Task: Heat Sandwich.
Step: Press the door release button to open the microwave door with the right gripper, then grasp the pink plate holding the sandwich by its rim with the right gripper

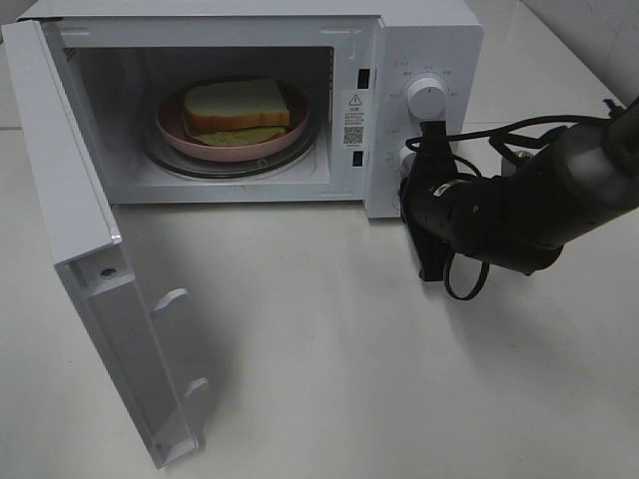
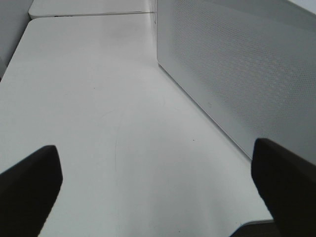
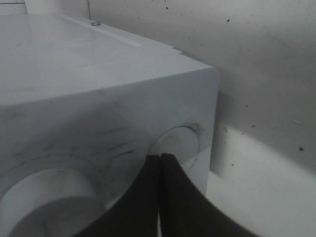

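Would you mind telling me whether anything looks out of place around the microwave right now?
Yes: the microwave door hangs wide open with the sandwich inside, yet the shut right end effector is at a control knob.

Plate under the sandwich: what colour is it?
The plate is pink; exterior high view shows it best.

Your right arm (image 1: 559,185) reaches in low from the right side with its wrist turned inward. Your right claw (image 3: 160,165) at its end is closed, both fingers (image 3: 133,202) pressed flat together. Your left claw (image 2: 158,190) is spread wide, its two dark fingers (image 2: 29,185) standing far apart.
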Robot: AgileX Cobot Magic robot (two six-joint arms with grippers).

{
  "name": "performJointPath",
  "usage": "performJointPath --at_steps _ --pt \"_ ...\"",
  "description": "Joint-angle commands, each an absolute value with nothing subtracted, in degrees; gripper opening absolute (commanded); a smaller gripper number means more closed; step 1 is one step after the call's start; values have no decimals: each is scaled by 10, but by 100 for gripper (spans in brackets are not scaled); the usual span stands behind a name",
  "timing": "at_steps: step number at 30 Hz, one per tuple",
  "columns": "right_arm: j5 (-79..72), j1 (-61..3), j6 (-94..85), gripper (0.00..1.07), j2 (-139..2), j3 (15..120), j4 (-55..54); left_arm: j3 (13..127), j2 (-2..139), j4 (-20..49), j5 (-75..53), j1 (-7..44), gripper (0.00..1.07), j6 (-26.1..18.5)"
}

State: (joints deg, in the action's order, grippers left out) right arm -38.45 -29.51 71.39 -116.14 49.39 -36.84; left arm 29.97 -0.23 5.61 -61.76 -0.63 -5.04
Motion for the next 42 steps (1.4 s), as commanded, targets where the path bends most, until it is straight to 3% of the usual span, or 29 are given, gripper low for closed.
performJointPath --at_steps 1,15,24,32,42 --pt "-368 -296 681 0 -1119 477 -350 297 -6 58 -612 -8 100 -48" --pt "-151 -296 496 0 -1018 449 -345 297 -6 58 -612 -8 100 -48" --pt "15 -294 345 0 -987 451 -269 297 -6 58 -612 -8 100 -48" --pt "171 -294 213 0 -987 500 -226 297 -6 58 -612 -8 100 -48" --pt "350 -294 -87 3 -987 569 -226 297 -6 58 -612 -8 100 -48"
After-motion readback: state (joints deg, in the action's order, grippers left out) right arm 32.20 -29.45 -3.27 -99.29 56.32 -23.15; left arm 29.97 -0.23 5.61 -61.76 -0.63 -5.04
